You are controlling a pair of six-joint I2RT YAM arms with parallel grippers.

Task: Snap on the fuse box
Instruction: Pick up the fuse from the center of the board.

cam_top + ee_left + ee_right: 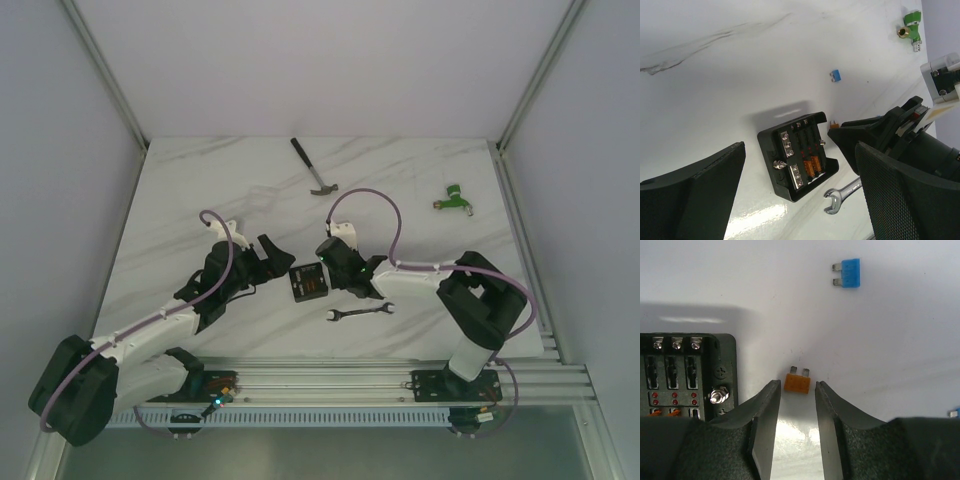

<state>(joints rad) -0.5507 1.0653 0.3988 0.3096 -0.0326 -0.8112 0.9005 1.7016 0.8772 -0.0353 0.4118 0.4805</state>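
- Centrally, the fuse box (pixel 308 284) is being shown lying open-topped on the table (pixel 420 200), between the two grippers and just beyond the wrench (pixel 360 313).
- The left gripper (pixel 262 256) is being held wide apart, empty, beside the box.
- The right gripper (pixel 797 390) is being held narrowly parted, with nothing gripped; an orange fuse (pixel 797 381) is being framed at its tips.
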